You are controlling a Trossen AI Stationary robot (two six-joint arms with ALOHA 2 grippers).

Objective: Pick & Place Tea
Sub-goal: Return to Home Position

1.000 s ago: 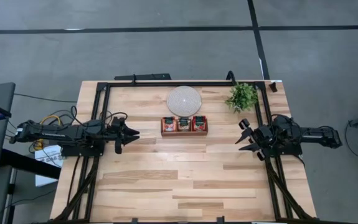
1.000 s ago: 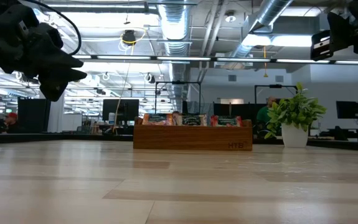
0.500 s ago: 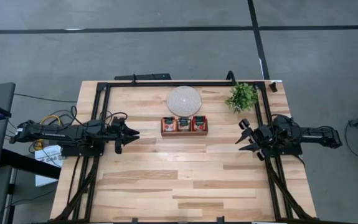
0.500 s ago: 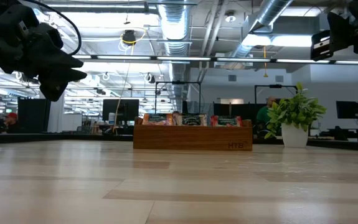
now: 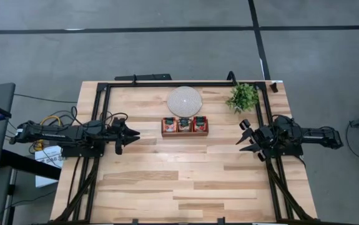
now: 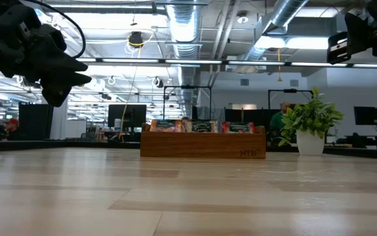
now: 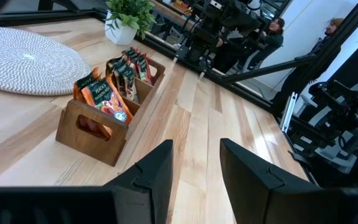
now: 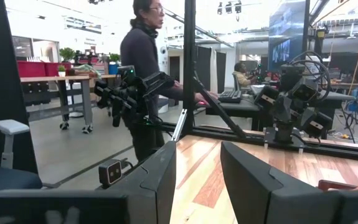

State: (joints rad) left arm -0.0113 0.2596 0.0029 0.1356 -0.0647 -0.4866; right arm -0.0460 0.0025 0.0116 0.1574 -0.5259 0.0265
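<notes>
You have the tea (image 5: pixel 185 124) in the wooden tray (image 5: pixel 185 133) at the middle of the counter (image 5: pixel 167 181), so the left hand (image 5: pixel 128 136) and the right hand (image 5: pixel 246 137) rest spread and empty at opposite edges.

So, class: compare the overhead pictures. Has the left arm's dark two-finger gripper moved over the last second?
No. In the high view the left gripper sits at the same spot left of the brown wooden tray, with the same gap to it.
</notes>
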